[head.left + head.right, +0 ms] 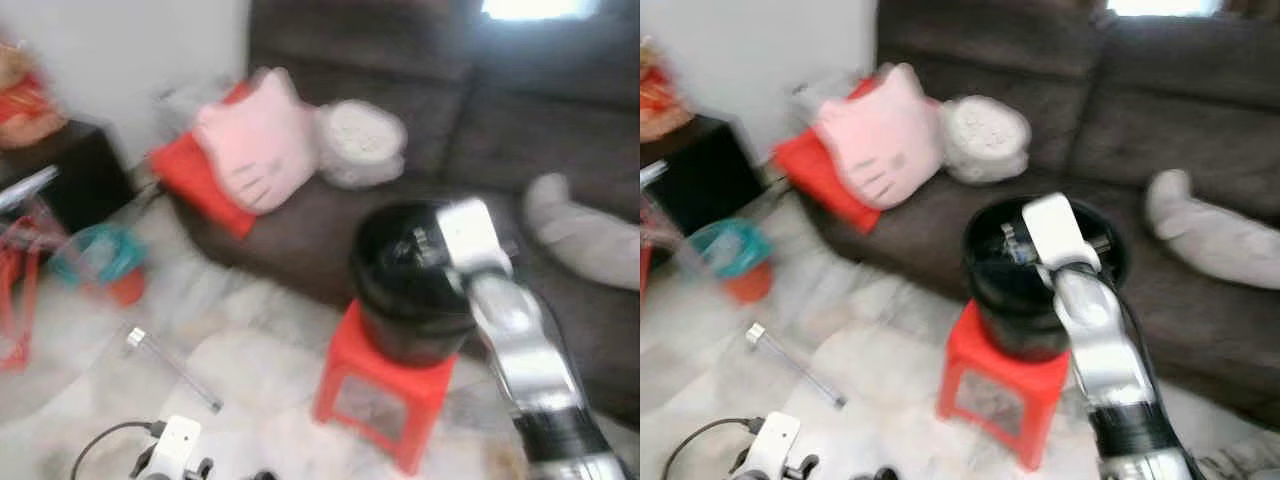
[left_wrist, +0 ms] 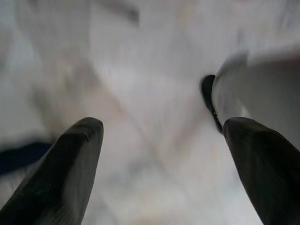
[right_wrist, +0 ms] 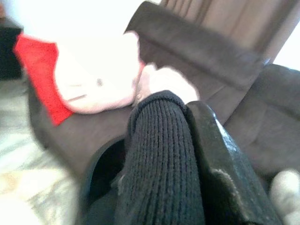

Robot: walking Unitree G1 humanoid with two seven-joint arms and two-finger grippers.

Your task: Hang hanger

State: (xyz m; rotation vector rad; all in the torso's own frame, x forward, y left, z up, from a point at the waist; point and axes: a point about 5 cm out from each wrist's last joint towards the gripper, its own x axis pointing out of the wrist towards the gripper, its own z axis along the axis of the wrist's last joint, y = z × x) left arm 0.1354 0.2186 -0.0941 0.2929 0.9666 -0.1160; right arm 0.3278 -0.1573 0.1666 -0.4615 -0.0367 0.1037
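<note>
Left gripper (image 2: 164,126): low over the pale floor (image 2: 140,84), fingers wide apart, empty.
Right gripper (image 3: 180,105): above the black bucket (image 1: 992,290) on the red stool (image 1: 990,385); dark ribbed knit hides the fingers, so we cannot tell their state.
Hanger: red plastic, on the drying rack at the far left.
Handling: we judge it light and stiff, best held at the neck.
Writing: none legible; the pink cushion (image 1: 880,135) bears a cat face.

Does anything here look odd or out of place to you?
Yes: a black bucket stands on a small red stool in front of the sofa, an odd perch. The right gripper holds something black and knitted over it. The metal rod on the floor is just a leg of the drying rack.
</note>
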